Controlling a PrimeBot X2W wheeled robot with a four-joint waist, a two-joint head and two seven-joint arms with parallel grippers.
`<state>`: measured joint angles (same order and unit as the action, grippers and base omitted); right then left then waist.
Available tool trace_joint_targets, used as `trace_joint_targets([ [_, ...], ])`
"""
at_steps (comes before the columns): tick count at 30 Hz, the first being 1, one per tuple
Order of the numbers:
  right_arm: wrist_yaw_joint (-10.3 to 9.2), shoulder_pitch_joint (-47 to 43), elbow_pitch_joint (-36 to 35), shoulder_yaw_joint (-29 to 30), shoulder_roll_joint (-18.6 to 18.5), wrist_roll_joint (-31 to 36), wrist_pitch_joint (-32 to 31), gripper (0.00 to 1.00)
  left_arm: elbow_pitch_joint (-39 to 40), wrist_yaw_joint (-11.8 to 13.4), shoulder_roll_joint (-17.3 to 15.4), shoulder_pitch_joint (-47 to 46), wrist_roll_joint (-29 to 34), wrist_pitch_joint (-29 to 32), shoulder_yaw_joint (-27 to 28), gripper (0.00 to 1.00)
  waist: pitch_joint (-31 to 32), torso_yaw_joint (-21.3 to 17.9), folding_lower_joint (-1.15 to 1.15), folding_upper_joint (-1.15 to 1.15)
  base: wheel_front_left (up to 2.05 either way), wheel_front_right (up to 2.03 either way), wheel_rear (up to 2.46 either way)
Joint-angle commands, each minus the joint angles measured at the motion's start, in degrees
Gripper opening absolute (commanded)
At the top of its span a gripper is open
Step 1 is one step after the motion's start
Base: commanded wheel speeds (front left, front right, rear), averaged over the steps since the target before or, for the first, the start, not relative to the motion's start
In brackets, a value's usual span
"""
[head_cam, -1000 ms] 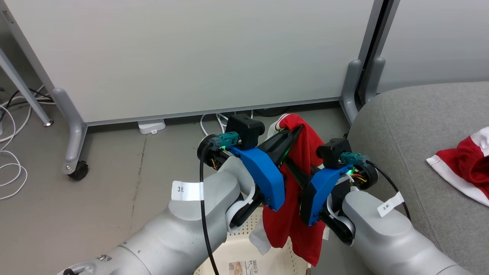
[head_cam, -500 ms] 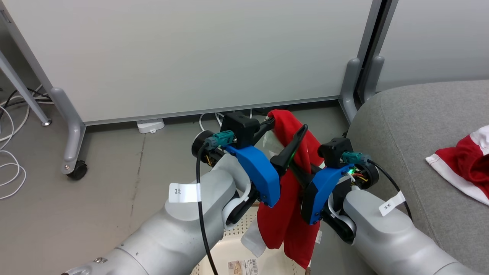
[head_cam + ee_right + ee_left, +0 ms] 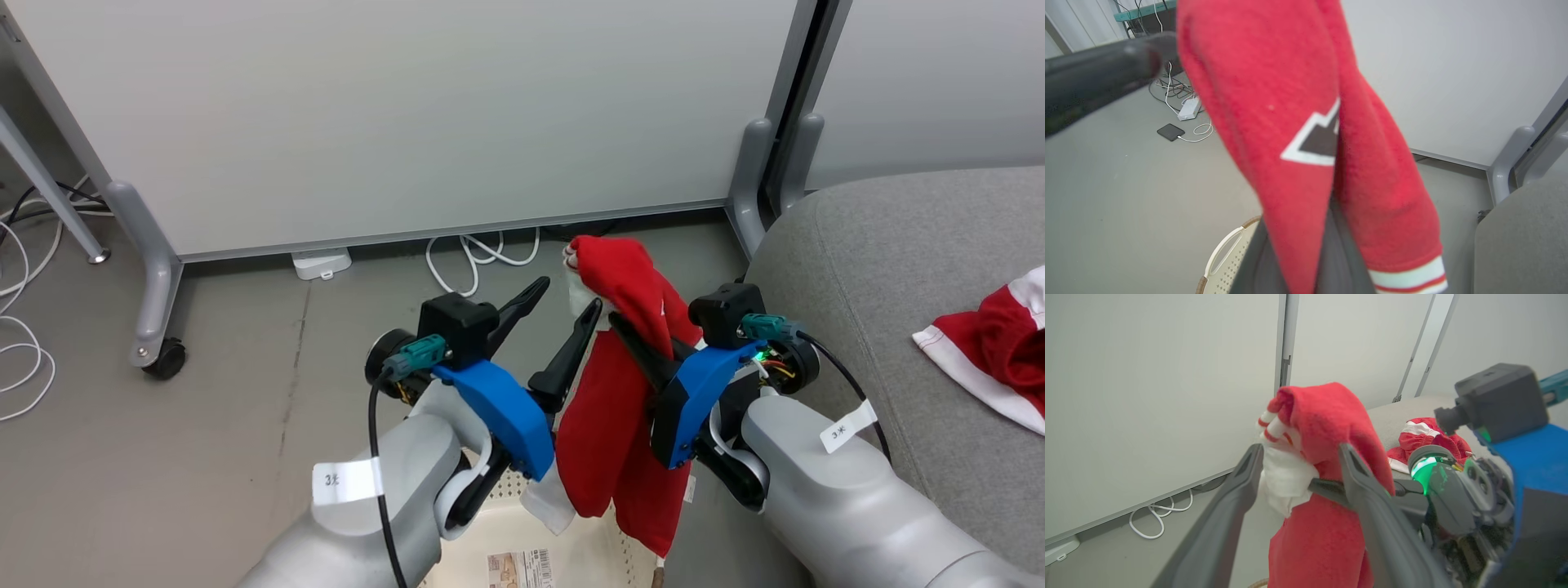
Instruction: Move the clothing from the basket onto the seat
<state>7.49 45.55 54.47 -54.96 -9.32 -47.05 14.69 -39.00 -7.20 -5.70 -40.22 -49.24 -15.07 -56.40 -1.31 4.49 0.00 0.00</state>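
1. The seat (image 3: 882, 269) lies to the robot's right. One piece of the clothing (image 3: 996, 351) is already bunched up on its cushion. The step in hand looks like carrying the next piece over to it. The sound way is probably to swing the right arm well over the rounded edge before letting go, so no cloth slides to the floor.
2. The basket (image 3: 588, 547) sits low between the two forearms, with its sticker showing inside it. The hanging cloth ends just above its rim, so lifting first and then turning would likely keep the hem from catching.
3. The red garment (image 3: 608, 425) hangs in a long fold in the air above the basket. A black angular shape edged in white shows on it in the right wrist view.
4. The right gripper (image 3: 622, 328) has its jaws closed. The garment drapes over its fingers and leaves a fingertip showing, and its whole weight appears to rest there.
5. The left gripper (image 3: 569, 294) stands spread wide and grips nothing. Its nearer finger is just beside the white trim, and contact cannot be told. It should draw clear before the turn.
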Motion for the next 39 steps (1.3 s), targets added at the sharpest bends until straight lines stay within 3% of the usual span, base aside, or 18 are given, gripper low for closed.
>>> trace_joint_targets([
  [1, 0.01, 0.87, -0.17, 0.14, -0.24, -0.28, 0.33, 0.00, 0.66, -0.30, -0.44, 1.34, 0.56, -0.14, 1.26, 1.00, -0.09, 0.01, 0.00, 0.00, 0.00, 0.00, 0.00],
  [13, 0.01, 0.02, -1.06, 0.01, -0.72, -0.48, 0.62, 0.00, 11.05, -0.39, -4.80, 15.74, 14.86, -0.14, 15.37, 1.00, 0.47, -1.02, 0.00, 0.00, 0.00, 0.00, 0.00],
  [23, 0.01, -1.26, -2.30, 0.62, -1.44, -0.73, 0.56, 0.00, 15.52, -0.09, -5.04, 26.24, 24.12, -0.15, 27.01, 1.00, 0.91, -1.84, 0.00, 0.00, 0.00, 0.00, 0.00],
  [39, 0.01, -2.46, -3.10, 2.22, -2.02, 0.19, 0.56, 0.00, 17.27, -0.42, -3.32, 31.18, 27.90, -0.15, 31.41, 1.00, 0.95, -2.62, 0.00, 0.00, 0.00, 0.00, 0.00],
])
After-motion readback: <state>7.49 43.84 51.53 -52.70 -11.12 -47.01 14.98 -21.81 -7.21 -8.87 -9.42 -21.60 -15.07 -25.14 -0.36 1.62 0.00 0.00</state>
